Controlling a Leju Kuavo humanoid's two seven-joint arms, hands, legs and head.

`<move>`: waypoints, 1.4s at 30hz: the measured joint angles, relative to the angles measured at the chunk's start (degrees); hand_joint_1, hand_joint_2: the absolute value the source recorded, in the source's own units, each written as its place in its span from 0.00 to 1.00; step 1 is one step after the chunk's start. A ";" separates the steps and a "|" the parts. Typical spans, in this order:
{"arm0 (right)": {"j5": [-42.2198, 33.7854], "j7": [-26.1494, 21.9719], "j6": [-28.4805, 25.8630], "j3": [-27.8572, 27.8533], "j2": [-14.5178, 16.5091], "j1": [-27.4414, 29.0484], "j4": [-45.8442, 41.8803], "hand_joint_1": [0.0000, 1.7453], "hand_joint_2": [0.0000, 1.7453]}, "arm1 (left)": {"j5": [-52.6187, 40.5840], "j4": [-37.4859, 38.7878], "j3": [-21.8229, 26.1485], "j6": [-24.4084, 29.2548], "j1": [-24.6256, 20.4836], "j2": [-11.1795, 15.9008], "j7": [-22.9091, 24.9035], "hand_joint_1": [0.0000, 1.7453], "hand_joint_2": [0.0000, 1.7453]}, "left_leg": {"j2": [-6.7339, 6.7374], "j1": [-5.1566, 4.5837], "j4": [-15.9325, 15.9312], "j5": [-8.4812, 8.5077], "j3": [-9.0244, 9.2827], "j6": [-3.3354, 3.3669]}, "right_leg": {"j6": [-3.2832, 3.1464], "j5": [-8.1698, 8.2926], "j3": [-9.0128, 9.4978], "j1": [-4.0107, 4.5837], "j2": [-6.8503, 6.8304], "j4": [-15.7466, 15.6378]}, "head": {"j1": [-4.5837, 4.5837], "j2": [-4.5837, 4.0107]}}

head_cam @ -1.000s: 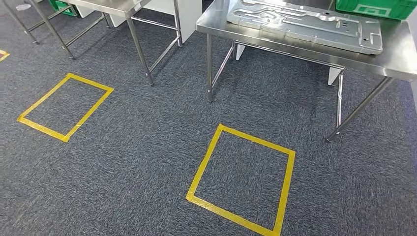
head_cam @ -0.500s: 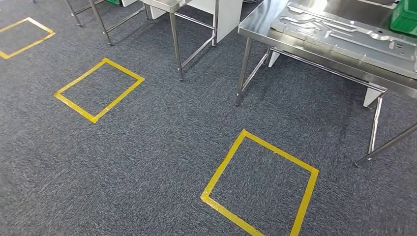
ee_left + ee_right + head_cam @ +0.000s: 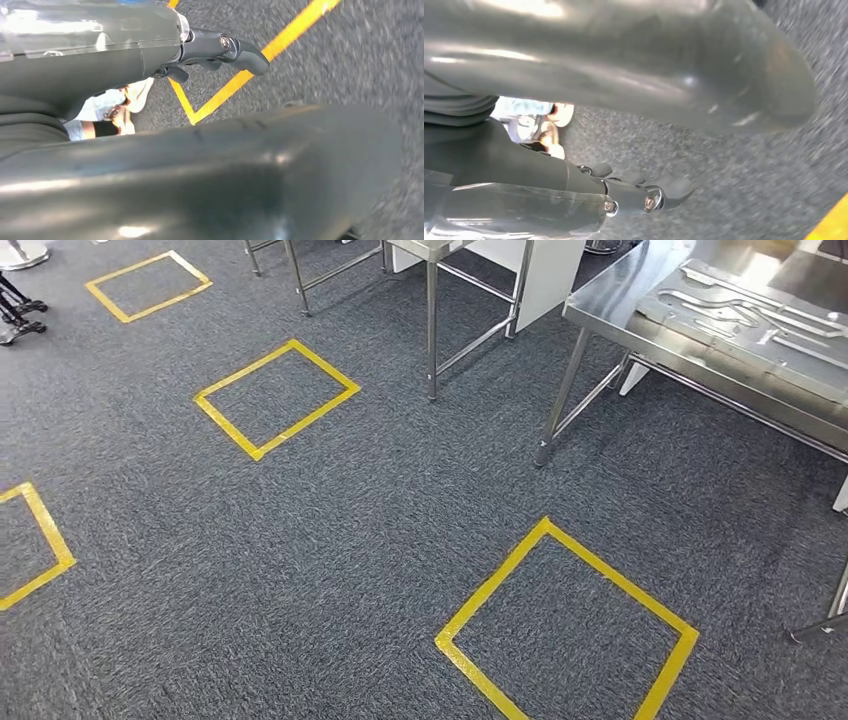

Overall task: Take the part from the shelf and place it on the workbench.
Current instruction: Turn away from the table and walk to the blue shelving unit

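Observation:
A flat silver stamped metal part lies on the steel workbench at the upper right of the head view. My left hand hangs over grey carpet and a yellow tape line. Its dark fingers stretch out apart from the thick thumb, with nothing between them. My right hand also hangs over the carpet, fingers extended and holding nothing.
Several yellow tape squares mark the grey carpet, one close in front and one farther left. A second steel table's leg and a white panel stand at the top. Black stand feet sit at the far left.
The whole picture has shifted right as the camera turned left. The workbench and part now sit at the right edge, and more yellow squares show on the left.

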 joint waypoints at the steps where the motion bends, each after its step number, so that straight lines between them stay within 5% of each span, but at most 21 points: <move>1: -0.09 -0.26 1.52 -0.01 -0.01 -0.02 -0.01 0.00 0.00 | 0.19 -0.01 0.01 -0.48 -0.10 0.02 -0.13 0.00 0.00 | 0.79 -0.14 -2.50 0.65 1.35 0.30 | 0.31 -0.21 0.16 0.13 -0.49 0.12 | 0.05 0.00; 4: 0.01 -0.70 6.06 -0.02 0.03 -0.29 -0.01 0.00 0.00 | 0.43 -0.01 0.02 -3.97 -0.23 0.02 -0.24 0.00 0.00 | 0.17 -0.46 -3.68 0.77 1.76 1.32 | 1.20 -0.49 0.60 0.36 -1.81 0.12 | 0.23 0.00; 6: 0.18 -0.76 7.90 -0.02 0.22 -0.43 -0.01 0.00 0.00 | 0.41 -0.01 0.02 -6.55 -0.23 -0.04 0.19 0.00 0.00 | -0.90 -0.34 -4.08 1.10 1.83 2.02 | 1.80 -1.62 0.42 0.03 -0.39 1.20 | 0.27 0.00; 9: 0.46 -0.79 9.15 -0.02 0.82 -0.28 0.02 0.00 0.00 | 0.13 -0.01 -0.01 -8.60 -0.56 -0.32 1.41 0.00 0.00 | -2.65 -0.29 -4.35 1.51 1.67 2.73 | 2.11 -6.95 -3.97 -0.18 3.75 10.45 | 0.30 0.00; 11: 0.86 -0.77 8.95 -0.02 1.12 -0.13 0.08 0.00 0.00 | -0.03 -0.01 -0.03 -8.38 -0.67 -0.56 2.40 0.00 0.00 | -4.14 -0.51 -4.28 1.57 1.54 2.87 | 2.01 -8.52 -7.13 -0.12 4.37 16.31 | 0.30 0.00; 13: 1.34 -0.67 7.36 -0.02 1.26 -0.08 0.12 0.00 0.00 | 0.03 -0.01 -0.05 -6.51 -0.63 -0.82 3.08 0.00 0.00 | -5.80 -0.68 -4.17 1.58 1.66 2.88 | 1.60 -5.44 -6.55 -0.10 4.79 14.02 | 0.30 0.00; 16: 1.94 -0.24 3.30 -0.02 1.22 -0.12 0.13 0.00 0.00 | 0.66 -0.01 -0.03 -2.03 -0.76 -1.28 3.33 0.00 0.00 | -8.02 -0.83 -3.96 1.57 1.65 2.55 | 0.70 -0.02 -2.19 -0.09 8.07 3.42 | 0.28 0.00; 18: 2.24 0.15 0.43 -0.02 1.11 -0.23 0.12 0.00 0.00 | 1.17 -0.01 -0.03 0.75 -0.78 -1.40 3.28 0.00 0.00 | -9.22 -0.69 -3.93 1.74 1.25 1.91 | 0.44 0.15 -1.36 0.08 9.08 1.24 | 0.26 0.00; 19: 2.35 0.25 -0.58 -0.02 1.08 -0.32 0.10 0.00 0.00 | 1.40 -0.01 -0.02 1.81 -0.70 -1.40 3.19 0.00 0.00 | -9.89 -0.55 -4.03 1.88 1.07 1.51 | 0.33 0.25 -1.30 0.17 8.53 1.02 | 0.27 0.00; 20: 2.46 0.29 -1.26 -0.02 1.04 -0.37 0.09 0.00 0.00 | 1.52 0.01 -0.02 2.61 -0.56 -1.38 3.07 0.00 0.00 | -9.81 -0.50 -3.93 1.83 0.95 1.20 | 0.08 0.40 -1.16 0.11 7.84 0.74 | 0.26 0.00; 22: 2.67 0.25 -1.80 -0.02 0.91 -0.33 0.05 0.00 0.00 | 1.66 0.04 0.01 3.50 -0.47 -1.33 2.70 0.00 0.00 | -7.33 -0.65 -1.37 0.12 -0.28 0.70 | -0.59 0.71 -0.83 -0.08 6.31 0.06 | 0.10 0.00; 25: 2.95 0.18 -1.73 -0.02 0.65 -0.02 0.05 0.00 0.00 | 1.69 0.05 0.07 4.05 -0.72 -1.34 1.90 0.00 0.00 | -3.26 -0.42 9.30 -5.26 -5.30 0.09 | -1.13 0.65 -0.64 0.12 3.80 -0.18 | -0.12 0.00; 27: 3.06 0.08 -1.90 -0.02 0.51 0.04 0.05 0.00 0.00 | 1.66 0.05 0.08 4.28 -0.68 -1.41 1.65 0.00 0.00 | -2.72 -0.11 12.25 -5.62 -6.54 -0.27 | -1.11 0.50 -0.55 0.22 2.19 -0.14 | -0.12 0.00; 31: 3.09 -0.84 -3.48 -0.06 0.45 -0.01 0.04 0.00 0.00 | 1.28 0.05 0.07 4.81 -0.76 -1.58 1.73 0.00 0.00 | 0.25 -0.12 -1.16 0.33 0.90 0.01 | -0.32 -0.19 0.08 0.39 -0.48 0.11 | -0.10 0.00; 33: 3.09 -1.24 -4.00 -0.15 0.40 -0.07 0.02 0.00 0.00 | 1.08 0.05 0.05 5.21 -0.92 -1.75 1.92 0.00 0.00 | 0.95 -0.48 -3.87 0.72 2.18 0.72 | 0.25 -0.45 0.31 0.66 -1.52 0.20 | -0.01 0.00; 35: 3.22 -1.49 -4.26 -0.23 0.34 -0.27 -0.02 0.00 0.00 | 1.12 0.06 0.04 5.55 -0.77 -1.81 2.03 0.00 0.00 | -0.30 -0.52 -4.03 1.01 2.02 1.45 | 0.83 -0.66 0.47 0.60 -2.29 0.23 | 0.04 0.00; 37: 3.47 -1.58 -4.50 -0.23 0.27 -0.41 -0.05 0.00 0.00 | 1.37 0.08 0.04 6.02 -0.60 -1.74 1.88 0.00 0.00 | -1.38 -0.41 -4.43 1.35 2.05 2.09 | 1.37 -2.26 -0.12 0.26 -0.31 2.05 | 0.08 0.00; 39: 3.77 -1.49 -5.03 -0.25 0.20 -0.33 -0.05 0.00 0.00 | 1.64 0.11 0.08 6.85 -0.66 -1.56 1.35 0.00 0.00 | -2.43 -0.42 -4.59 1.57 2.00 2.56 | 1.60 -5.89 -2.96 0.05 3.02 8.28 | 0.16 0.00; 41: 4.15 -1.30 -5.86 -0.29 0.17 -0.14 -0.04 0.00 0.00 | 1.73 0.15 0.26 7.95 -0.72 -1.29 0.61 0.00 0.00 | -3.82 -0.59 -4.56 1.64 1.90 2.79 | 1.58 -8.48 -6.57 0.05 4.25 15.33 | 0.20 0.00; 42: 4.34 -1.24 -6.37 -0.32 0.15 -0.07 -0.03 0.00 0.00 | 1.73 0.16 0.43 8.58 -0.67 -1.14 0.29 0.00 0.00 | -4.60 -0.65 -4.53 1.64 1.93 2.82 | 1.51 -8.21 -7.39 0.05 4.39 16.59 | 0.21 0.00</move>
